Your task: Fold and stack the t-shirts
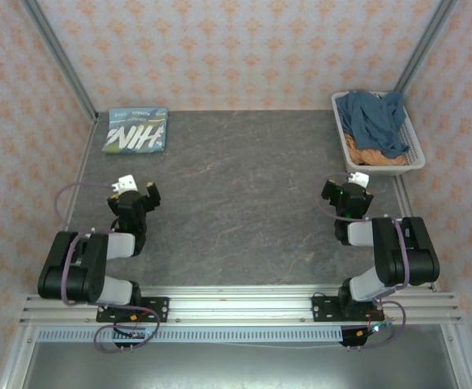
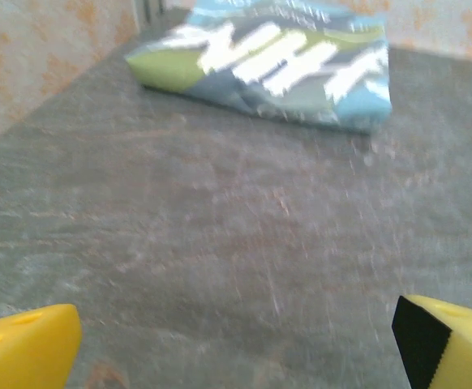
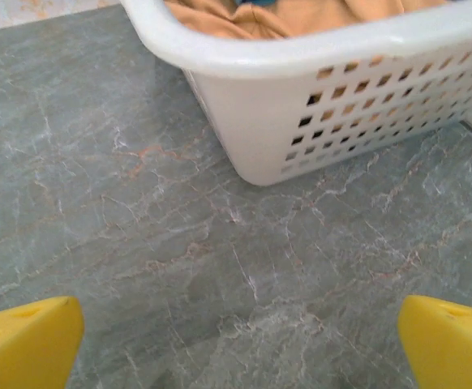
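Glossy white plastic basket [image 3: 317,89] on matt, veined stone-look tabletop [image 3: 179,267].

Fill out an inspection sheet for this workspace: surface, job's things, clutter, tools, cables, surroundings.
Surface: grey marbled tabletop, no spills seen.
Job's things: light blue t-shirt with white lettering, folded, far left corner; slate-blue t-shirt heaped over orange t-shirt in white slatted plastic basket, far right.
Clutter: nothing seen.
Tools: left tool open, empty; right tool open, empty, facing the basket.
Cables: thin purple cable looped beside left arm.
Surroundings: peach patterned walls; metal rail at near edge.
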Robot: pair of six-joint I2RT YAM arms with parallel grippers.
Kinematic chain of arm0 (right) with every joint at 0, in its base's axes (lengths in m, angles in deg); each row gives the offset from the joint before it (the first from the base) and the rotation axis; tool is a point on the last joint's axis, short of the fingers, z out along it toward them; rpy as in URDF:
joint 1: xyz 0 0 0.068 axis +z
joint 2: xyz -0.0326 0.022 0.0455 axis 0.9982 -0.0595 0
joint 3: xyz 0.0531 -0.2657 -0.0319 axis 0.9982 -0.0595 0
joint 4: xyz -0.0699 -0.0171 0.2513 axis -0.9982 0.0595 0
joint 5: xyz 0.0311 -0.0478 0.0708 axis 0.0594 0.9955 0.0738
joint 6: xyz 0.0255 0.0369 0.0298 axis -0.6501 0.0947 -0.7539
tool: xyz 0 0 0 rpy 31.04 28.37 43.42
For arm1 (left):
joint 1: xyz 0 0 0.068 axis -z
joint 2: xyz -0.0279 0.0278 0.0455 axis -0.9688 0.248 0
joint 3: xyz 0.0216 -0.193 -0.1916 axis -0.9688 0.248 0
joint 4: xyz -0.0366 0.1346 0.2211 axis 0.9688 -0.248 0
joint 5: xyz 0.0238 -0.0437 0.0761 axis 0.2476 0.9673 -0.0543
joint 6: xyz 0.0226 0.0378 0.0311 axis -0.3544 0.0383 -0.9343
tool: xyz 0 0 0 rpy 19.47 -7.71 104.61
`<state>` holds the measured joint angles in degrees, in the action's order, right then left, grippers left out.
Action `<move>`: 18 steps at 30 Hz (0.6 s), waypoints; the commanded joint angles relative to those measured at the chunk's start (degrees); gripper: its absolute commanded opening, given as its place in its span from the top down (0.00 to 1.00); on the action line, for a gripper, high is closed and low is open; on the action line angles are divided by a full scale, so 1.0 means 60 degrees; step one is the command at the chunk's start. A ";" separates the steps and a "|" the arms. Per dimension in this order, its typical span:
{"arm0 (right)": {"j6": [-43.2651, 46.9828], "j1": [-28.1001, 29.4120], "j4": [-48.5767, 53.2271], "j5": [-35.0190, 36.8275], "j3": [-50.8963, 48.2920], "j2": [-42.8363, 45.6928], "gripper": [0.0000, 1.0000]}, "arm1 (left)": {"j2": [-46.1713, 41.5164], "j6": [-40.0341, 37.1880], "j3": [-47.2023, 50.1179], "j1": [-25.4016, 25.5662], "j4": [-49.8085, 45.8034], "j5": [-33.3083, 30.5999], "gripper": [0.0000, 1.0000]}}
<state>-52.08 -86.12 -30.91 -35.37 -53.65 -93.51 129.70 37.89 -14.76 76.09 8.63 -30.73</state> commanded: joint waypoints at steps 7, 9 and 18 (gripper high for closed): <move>0.0047 0.0117 -0.0296 -0.0024 0.0457 -0.0088 0.01 | 0.0427 -0.0776 -0.1161 0.0275 -0.0355 -0.0103 0.00; 0.0107 0.0185 -0.0269 0.0044 0.0476 -0.0087 0.01 | 0.0416 -0.0773 -0.1183 0.0277 -0.0411 -0.0108 0.00; 0.0191 0.0228 -0.0244 -0.0019 0.0485 -0.0089 0.01 | 0.0408 -0.0879 -0.1290 0.0396 -0.0637 -0.0249 0.00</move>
<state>-51.76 -85.02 -31.46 -35.79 -51.71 -93.69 132.65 33.91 -21.47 77.93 5.35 -30.53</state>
